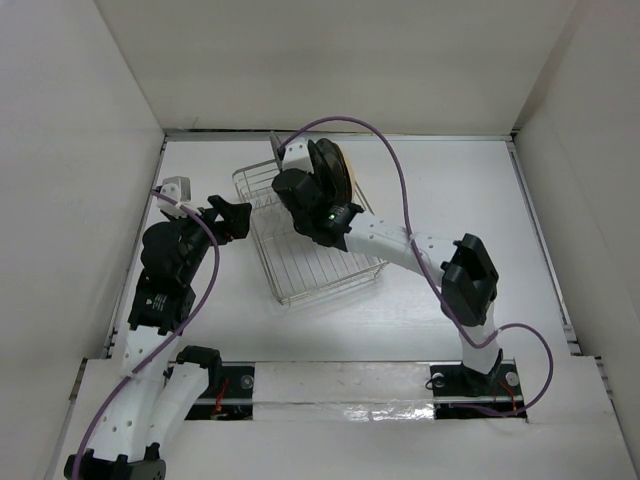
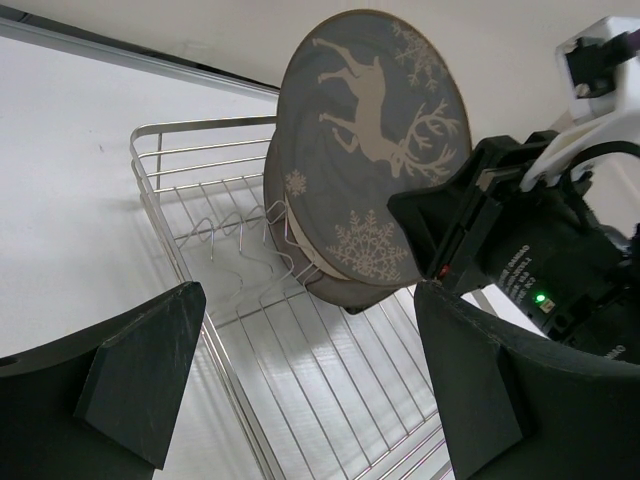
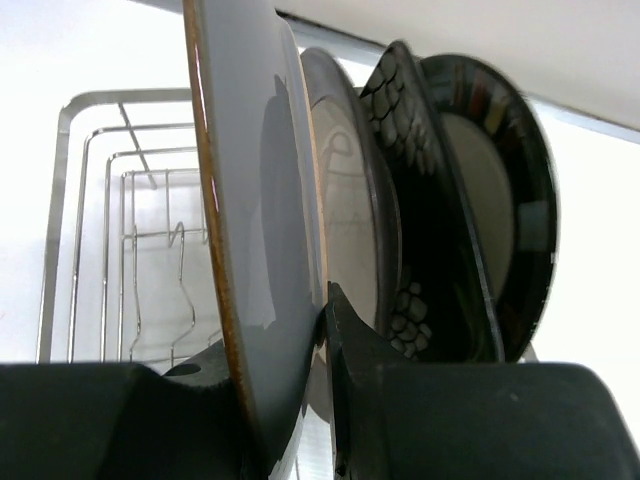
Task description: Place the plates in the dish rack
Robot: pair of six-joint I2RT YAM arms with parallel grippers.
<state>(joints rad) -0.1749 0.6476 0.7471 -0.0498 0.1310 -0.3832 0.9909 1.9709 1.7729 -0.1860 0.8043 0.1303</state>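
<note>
We hold the grey deer plate (image 2: 375,150) on edge, the right gripper (image 3: 285,380) clamped on its rim, so that it stands parallel to the other plates (image 3: 480,200) upright in the dish rack (image 2: 150,160). Whether its lower edge sits between prongs is unclear. The left gripper (image 2: 310,380) hovers beside the rack, jaws wide apart and empty.

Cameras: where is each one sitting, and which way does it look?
Top camera: above and behind the arms, looking down on the table and dish rack; the left arm and right arm both show.
Left wrist camera: on the left arm, looking across the rack at the deer plate; the open left pincer frames the view.
Right wrist camera: on the right arm, looking along the standing plates; the right pincer is shut on the deer plate's edge.
Shared: both wrist views see the deer plate.
</note>
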